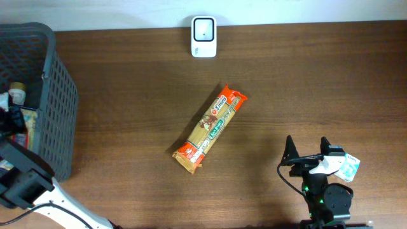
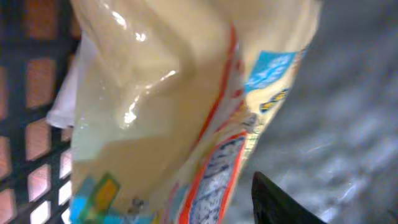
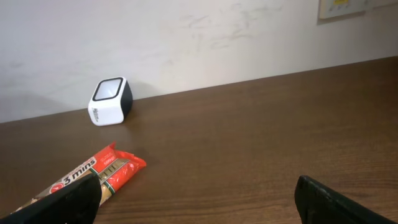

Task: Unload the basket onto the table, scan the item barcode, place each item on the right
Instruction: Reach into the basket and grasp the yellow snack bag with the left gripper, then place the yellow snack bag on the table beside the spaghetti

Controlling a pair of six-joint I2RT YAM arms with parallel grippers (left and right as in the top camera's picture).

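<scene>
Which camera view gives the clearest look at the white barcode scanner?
The right wrist view: the scanner stands unobstructed, its side and angled window both visible. Overhead shows only its top, small, at the far edge of the table. The left wrist view misses it.

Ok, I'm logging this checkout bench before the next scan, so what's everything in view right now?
table: one, brown wood, under everything
basket: one, dark grey mesh, left edge of the table
groceries: several, mixed colours, in the basket, count unclear
packet: one, pale yellow with blue and red print, beside the basket's mesh, filling the left wrist view
pasta packet: one, orange and tan, lying flat mid-table
scanner: one, white, far edge of the table
left arm: one, black and white, reaching into the basket
right gripper: one, black, open and empty, near right of the table
</scene>
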